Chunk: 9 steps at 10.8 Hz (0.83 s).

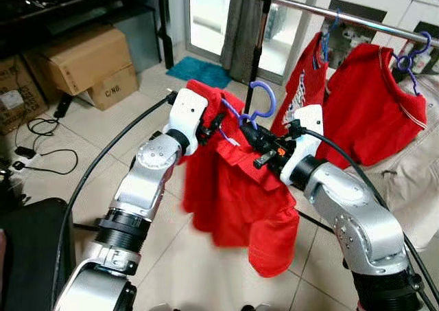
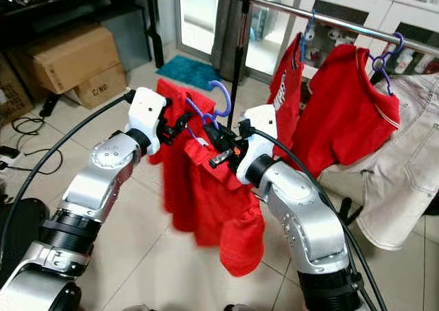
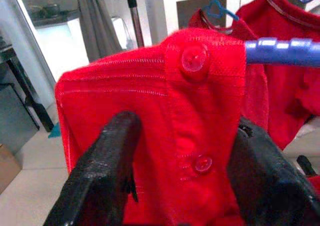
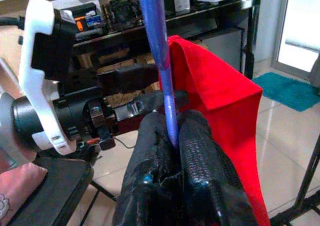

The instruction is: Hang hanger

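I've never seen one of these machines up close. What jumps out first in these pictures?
Front and centre, a red shirt on a purple hanger is held up between two silver arms. The left hand is open at the shirt's buttoned fabric, and the right hand is clamped on the hanger's thin purple stem. Behind, to the right, a metal rail already carries two more red shirts.

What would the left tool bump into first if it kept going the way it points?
Probably the red shirt right in front of it. Beyond that cloth, the line seems to lead toward the red shirts hanging on the rail, though depth is unclear.
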Tool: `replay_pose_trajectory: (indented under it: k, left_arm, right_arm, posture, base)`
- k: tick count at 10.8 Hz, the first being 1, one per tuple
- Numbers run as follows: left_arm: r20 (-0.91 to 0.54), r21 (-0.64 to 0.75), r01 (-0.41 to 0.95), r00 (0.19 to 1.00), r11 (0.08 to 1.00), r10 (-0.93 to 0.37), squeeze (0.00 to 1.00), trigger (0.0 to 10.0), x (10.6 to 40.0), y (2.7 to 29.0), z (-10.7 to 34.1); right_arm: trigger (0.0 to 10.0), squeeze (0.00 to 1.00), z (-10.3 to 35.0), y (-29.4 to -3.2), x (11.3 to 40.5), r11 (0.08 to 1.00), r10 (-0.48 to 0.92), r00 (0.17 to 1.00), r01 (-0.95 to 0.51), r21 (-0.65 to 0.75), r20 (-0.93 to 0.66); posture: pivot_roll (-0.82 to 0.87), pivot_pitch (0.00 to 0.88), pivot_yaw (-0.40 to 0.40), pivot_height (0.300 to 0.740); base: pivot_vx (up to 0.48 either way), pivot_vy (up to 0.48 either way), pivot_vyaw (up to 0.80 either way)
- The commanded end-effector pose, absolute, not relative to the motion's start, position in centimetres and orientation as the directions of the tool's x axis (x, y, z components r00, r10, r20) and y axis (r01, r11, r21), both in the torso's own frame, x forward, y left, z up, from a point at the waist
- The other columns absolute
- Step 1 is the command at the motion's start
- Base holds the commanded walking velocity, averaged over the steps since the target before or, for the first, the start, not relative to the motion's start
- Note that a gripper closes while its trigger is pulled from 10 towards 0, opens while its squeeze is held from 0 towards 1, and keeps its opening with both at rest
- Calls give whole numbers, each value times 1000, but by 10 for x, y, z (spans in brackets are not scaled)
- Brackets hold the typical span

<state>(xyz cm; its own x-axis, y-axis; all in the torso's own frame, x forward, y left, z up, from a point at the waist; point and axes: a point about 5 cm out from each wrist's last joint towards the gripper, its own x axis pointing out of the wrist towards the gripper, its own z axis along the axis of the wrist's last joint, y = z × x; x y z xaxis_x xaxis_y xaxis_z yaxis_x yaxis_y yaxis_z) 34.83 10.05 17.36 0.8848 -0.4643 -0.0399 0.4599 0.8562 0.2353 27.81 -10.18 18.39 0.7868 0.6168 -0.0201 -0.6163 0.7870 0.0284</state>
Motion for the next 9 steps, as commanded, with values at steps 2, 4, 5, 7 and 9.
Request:
replay_pose_trajectory:
  k: [2,4,5,7,9]
  left_arm:
    - [-25,212,459,885,863,-464,0,0,349,104,174]
    - [-31,217,465,882,858,-471,0,0,348,105,171]
    - [-33,215,466,882,858,-470,0,0,346,104,170]
    - [-26,227,472,878,852,-479,0,0,344,104,171]
    - [-16,222,461,882,859,-470,0,0,344,109,174]
  right_arm:
    - [0,0,194,-105,272,797,603,797,-604,20,33]
    - [0,0,195,-106,271,799,601,799,-601,17,34]
    - [0,0,194,-106,271,799,600,799,-601,16,33]
    - [0,0,195,-107,271,799,599,800,-600,33,39]
    - [0,0,193,-104,273,796,602,798,-603,51,34]
  posture:
    - [-150,0,-17,740]
    - [-152,0,-16,740]
    - [-143,0,-19,740]
    - [-99,0,-52,740]
    - [-95,0,-45,740]
  base:
    - [0,0,0]
    - [0,0,0]
    - [0,0,0]
    - [0,0,0]
    - [0,0,0]
